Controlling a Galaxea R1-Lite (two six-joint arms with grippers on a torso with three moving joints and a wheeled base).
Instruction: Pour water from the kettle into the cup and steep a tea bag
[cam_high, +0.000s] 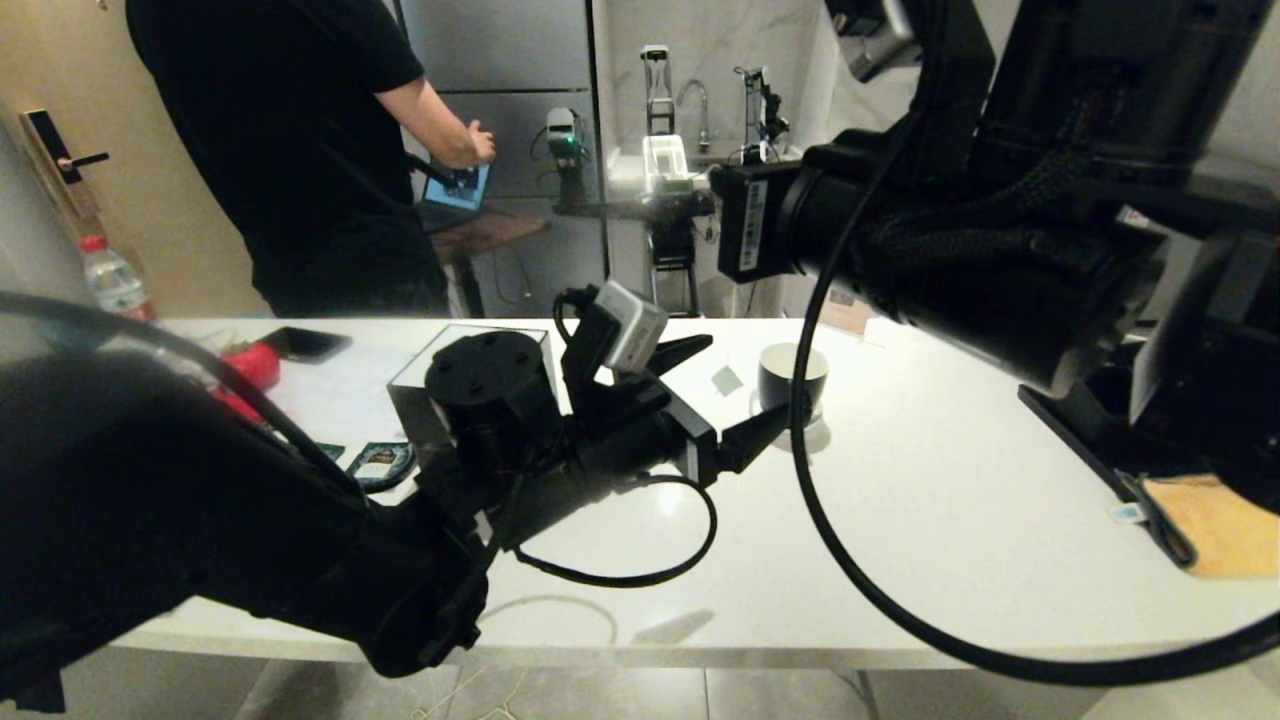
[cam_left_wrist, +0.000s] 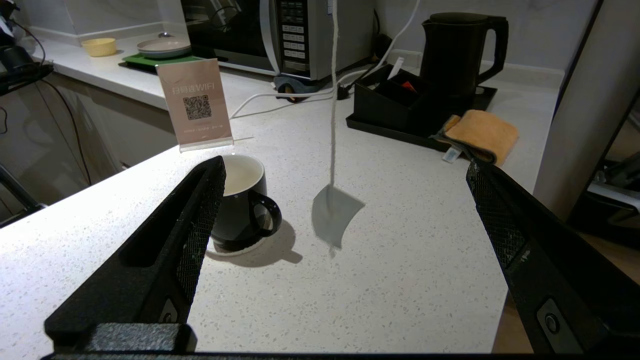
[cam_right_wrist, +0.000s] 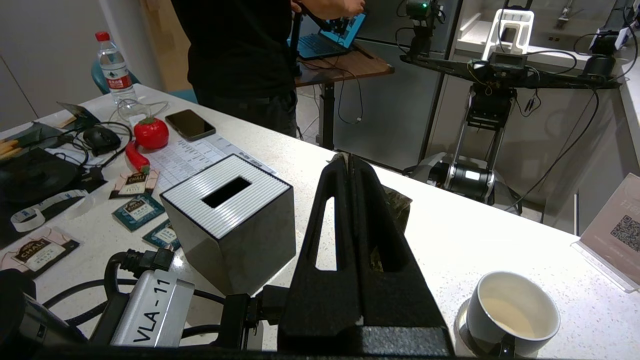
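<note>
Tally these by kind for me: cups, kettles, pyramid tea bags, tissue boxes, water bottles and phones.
cup: 1
kettle: 1
tea bag: 1
tissue box: 1
water bottle: 1
phone: 1
Total: 6

A silver-grey tissue box with a white ribbed top stands on the white counter. Near it lie teal sachets, a red tomato toy, a phone and a water bottle. A person stands behind, at a laptop.
</note>
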